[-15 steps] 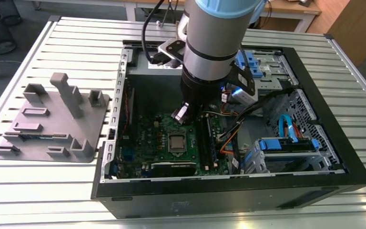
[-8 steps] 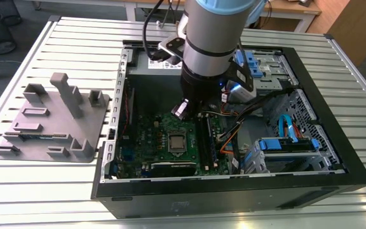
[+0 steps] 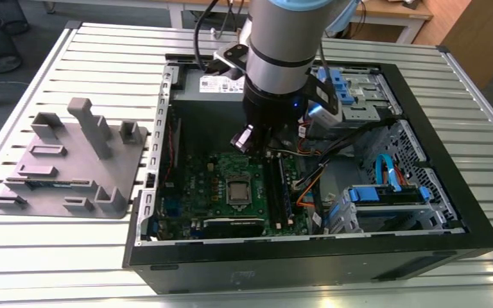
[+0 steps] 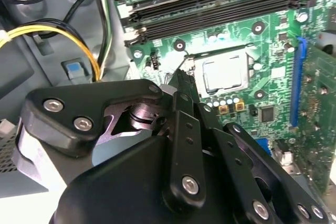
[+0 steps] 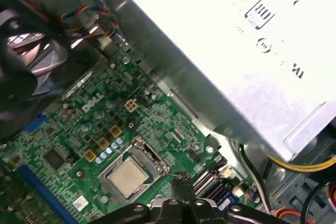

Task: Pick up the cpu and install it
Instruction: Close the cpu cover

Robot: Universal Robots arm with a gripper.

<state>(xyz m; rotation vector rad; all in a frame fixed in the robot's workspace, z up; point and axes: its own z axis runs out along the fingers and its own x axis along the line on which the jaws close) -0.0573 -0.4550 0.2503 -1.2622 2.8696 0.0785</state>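
Note:
The cpu (image 3: 239, 191) lies flat in its socket in the middle of the green motherboard (image 3: 197, 186), silver top up. In both wrist views the cpu (image 4: 224, 72) (image 5: 126, 177) sits square inside the metal socket frame, with nothing on it. My gripper (image 3: 243, 145) hangs inside the open computer case, above the board and just behind the socket. Its black fingers (image 4: 181, 80) come together in one narrow tip (image 5: 181, 181), shut and holding nothing. The tip stands a short way off the socket's edge, clear of the chip.
A big grey metal box with a white label (image 3: 208, 86) fills the case's back wall. Black memory slots (image 4: 210, 9) run beside the socket. Drive bays with blue clips (image 3: 384, 192) and loose cables (image 3: 315, 179) are on the exterior view's right. A grey tray with posts (image 3: 67, 160) stands outside the case.

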